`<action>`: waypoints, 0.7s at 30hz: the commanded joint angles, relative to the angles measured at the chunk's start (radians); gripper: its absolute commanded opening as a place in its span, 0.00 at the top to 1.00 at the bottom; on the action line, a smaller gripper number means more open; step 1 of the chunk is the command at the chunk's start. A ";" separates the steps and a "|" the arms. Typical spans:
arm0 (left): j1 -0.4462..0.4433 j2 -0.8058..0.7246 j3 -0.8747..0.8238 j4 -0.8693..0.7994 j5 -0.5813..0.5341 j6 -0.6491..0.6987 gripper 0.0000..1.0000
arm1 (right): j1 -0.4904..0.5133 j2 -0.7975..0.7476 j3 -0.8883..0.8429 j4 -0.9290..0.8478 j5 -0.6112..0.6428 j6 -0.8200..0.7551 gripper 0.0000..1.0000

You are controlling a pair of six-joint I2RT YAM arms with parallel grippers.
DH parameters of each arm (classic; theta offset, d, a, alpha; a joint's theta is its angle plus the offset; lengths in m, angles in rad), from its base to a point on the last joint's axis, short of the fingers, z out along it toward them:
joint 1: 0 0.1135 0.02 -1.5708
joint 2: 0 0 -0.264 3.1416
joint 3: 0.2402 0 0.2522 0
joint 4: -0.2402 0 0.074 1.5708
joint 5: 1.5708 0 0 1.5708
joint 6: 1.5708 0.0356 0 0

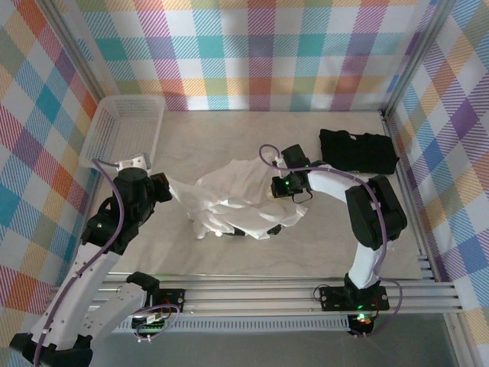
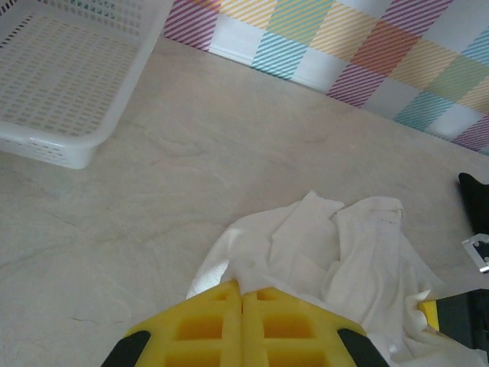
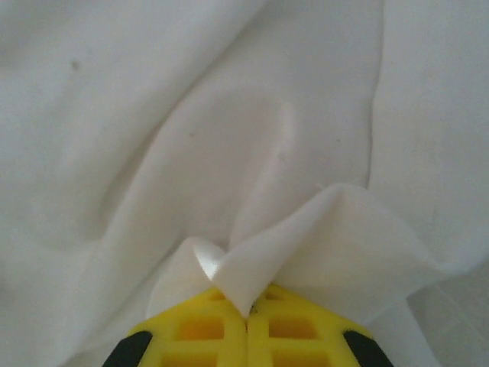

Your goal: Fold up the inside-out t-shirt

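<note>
Inside-out t-shirt [image 1: 241,202] lay crumpled in the middle of the surface [image 1: 229,138], between the two arms, with its long axis running left to right. The left claw [image 1: 166,187] was clamped on the cloth's left edge and the right claw [image 1: 276,186] was pinched together on a fold at its right end, so each arm held its nearer side. Spreading it would likely mean drawing the ends apart along that axis.

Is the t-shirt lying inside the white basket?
No, the t-shirt lies crumpled on the table, apart from the basket.
</note>
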 commanded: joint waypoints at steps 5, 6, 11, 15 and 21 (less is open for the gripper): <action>0.086 0.031 0.188 -0.045 0.075 -0.010 1.00 | -0.117 -0.363 -0.086 0.125 0.052 0.015 1.00; 0.112 0.042 0.222 -0.057 0.097 -0.010 1.00 | -0.137 -0.411 -0.088 0.129 0.060 0.016 1.00; 0.229 0.096 0.404 -0.079 0.148 -0.008 1.00 | -0.241 -0.651 -0.062 0.110 0.111 0.005 1.00; 0.304 0.132 0.518 -0.082 0.168 -0.018 1.00 | -0.268 -0.753 0.000 0.042 0.151 -0.038 1.00; 0.343 0.162 0.570 -0.111 0.159 0.009 1.00 | -0.267 -0.856 -0.100 0.072 0.012 0.002 1.00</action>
